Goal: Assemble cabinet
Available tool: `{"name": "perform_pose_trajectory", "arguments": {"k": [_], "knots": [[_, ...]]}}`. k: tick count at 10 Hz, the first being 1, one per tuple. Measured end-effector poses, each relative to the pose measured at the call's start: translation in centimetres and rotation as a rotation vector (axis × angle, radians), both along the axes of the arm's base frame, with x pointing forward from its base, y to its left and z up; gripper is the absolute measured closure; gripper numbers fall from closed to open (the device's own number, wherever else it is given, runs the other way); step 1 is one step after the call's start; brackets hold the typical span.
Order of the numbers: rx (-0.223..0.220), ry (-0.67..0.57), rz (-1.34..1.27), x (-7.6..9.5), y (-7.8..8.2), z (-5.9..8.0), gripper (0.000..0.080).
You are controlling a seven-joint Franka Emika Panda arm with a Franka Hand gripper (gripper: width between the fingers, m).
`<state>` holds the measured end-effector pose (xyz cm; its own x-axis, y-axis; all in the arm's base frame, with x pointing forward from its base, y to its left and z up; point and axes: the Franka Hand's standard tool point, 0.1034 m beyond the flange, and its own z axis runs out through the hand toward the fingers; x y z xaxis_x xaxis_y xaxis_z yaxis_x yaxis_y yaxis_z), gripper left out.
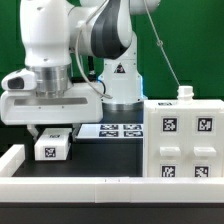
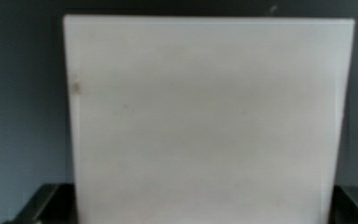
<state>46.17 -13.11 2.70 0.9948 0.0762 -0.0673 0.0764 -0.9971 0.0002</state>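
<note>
My gripper (image 1: 52, 138) is at the exterior view's left, low over the black table. It is shut on a small white drawer block (image 1: 52, 149) with a black-and-white tag on its front. In the wrist view the block's plain white face (image 2: 197, 110) fills most of the picture, and the dark fingers (image 2: 44, 205) press against its two sides. The big white cabinet box (image 1: 186, 140), with tags on its front, stands at the exterior view's right, well apart from the gripper. I cannot tell whether the block rests on the table or hangs just above it.
The marker board (image 1: 116, 130) lies flat behind the gripper, near the arm's base. Long white rail pieces run along the front edge (image 1: 90, 184) and the left edge (image 1: 10, 160). A small white knob (image 1: 185, 92) sticks up from the top of the cabinet box.
</note>
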Motion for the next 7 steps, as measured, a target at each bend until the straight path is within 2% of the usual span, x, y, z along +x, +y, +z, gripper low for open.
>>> {"name": "perform_pose_trajectory", "arguments": {"k": [3, 4, 5, 7], "knots": [[0.042, -0.001, -0.020, 2.4, 4.8, 5.8, 0.0243], [0.047, 0.008, -0.021, 2.7, 5.6, 6.7, 0.0243], [0.046, 0.032, -0.035, 1.8, 5.1, 5.8, 0.0243], [0.045, 0.038, -0.034, 1.7, 5.0, 5.5, 0.0243]]}}
